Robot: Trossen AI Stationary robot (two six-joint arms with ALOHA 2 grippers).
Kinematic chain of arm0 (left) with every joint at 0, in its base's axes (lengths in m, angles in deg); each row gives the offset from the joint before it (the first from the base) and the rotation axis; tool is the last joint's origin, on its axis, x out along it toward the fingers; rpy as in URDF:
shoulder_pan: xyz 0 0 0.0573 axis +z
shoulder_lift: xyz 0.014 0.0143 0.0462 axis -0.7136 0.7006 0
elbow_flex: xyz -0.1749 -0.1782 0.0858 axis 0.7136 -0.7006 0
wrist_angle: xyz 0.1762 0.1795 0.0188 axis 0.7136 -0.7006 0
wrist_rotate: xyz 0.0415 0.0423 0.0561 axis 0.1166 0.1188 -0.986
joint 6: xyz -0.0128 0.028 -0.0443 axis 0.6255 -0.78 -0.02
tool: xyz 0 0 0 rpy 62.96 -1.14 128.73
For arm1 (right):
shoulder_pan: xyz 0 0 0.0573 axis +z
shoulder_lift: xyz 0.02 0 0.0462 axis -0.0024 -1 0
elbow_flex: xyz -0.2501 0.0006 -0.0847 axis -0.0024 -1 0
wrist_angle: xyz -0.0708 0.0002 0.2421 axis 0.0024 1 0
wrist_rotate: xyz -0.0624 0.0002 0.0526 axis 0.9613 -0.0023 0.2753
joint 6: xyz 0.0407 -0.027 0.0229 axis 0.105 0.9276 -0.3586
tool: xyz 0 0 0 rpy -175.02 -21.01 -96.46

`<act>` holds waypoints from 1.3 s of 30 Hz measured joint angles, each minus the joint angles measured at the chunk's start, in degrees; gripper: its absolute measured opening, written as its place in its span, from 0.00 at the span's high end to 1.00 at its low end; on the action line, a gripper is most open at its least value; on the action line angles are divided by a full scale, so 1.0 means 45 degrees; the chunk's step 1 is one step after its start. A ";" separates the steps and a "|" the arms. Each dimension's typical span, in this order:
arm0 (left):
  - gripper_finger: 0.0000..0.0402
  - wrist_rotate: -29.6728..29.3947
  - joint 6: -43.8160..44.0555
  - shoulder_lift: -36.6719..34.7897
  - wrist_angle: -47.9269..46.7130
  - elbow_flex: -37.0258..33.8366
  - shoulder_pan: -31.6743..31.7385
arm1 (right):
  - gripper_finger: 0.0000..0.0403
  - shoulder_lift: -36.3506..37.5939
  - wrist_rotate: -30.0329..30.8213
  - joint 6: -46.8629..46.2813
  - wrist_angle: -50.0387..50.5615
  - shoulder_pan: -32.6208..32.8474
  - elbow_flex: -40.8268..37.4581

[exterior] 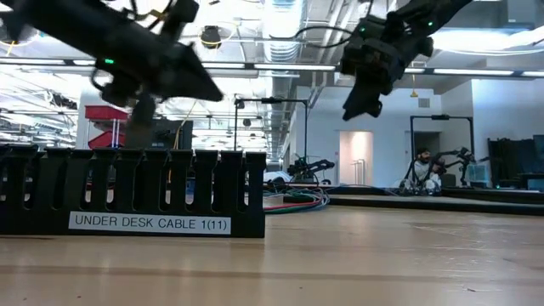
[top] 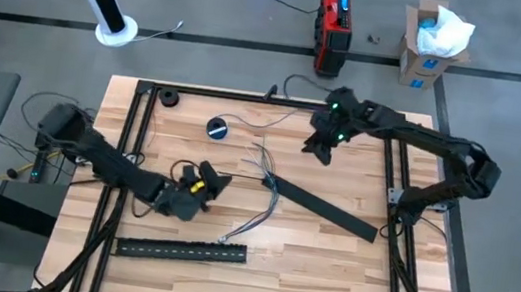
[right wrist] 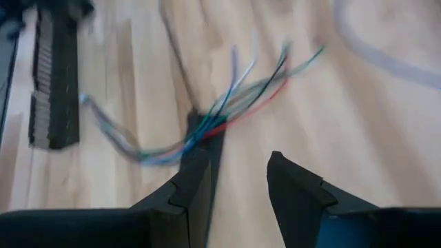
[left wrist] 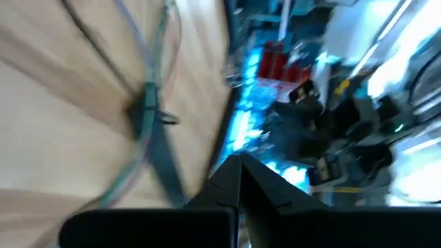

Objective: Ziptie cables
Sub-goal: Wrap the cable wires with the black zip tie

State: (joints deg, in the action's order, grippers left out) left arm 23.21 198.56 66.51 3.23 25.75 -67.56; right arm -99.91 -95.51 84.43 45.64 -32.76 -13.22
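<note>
- Two dark arms are working over the wooden table (top: 325,266), one from each side.
- Lying near the table's middle, the cables (top: 260,188) are fanning out in thin strands of several colours, with one loose end near the far side and the other trailing toward the near side.
- They are crossing the end of a long flat black strip (top: 323,207), which is lying diagonally toward the right side of the table.
- The left gripper (top: 205,181) is hovering just left of the cables, apart from them; its fingers (left wrist: 238,182) are showing pressed together with nothing between them in the left wrist view.
- The right gripper (top: 321,149) is hanging above the far right part of the table, near the cables, raised clear of the surface in the low view (exterior: 361,102).
- Its two fingers (right wrist: 293,182) are standing apart with a clear gap, empty, and the cables (right wrist: 227,110) are lying on the wood beyond them.
- A second black slotted strip (top: 181,251) is lying near the front edge, to the left; the low view is showing its label reading "UNDER DESK CABLE 1(11)" (exterior: 149,223).
- A small blue-and-black tape roll (top: 219,127) is sitting on the far part of the table, left of the right gripper.
- A red and black case (top: 335,17) and a cardboard box (top: 425,47) are standing on the floor beyond the table.
</note>
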 joint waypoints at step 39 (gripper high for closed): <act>0.92 0.1630 -0.9425 -0.5521 -1.0001 0.2759 0.0222 | 0.67 -0.5743 -0.0114 0.6155 0.1613 0.3550 0.4349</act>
State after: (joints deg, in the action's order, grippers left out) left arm 30.54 156.15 41.66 -41.78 38.17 -66.56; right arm -125.76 -96.02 112.13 52.90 -16.79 6.35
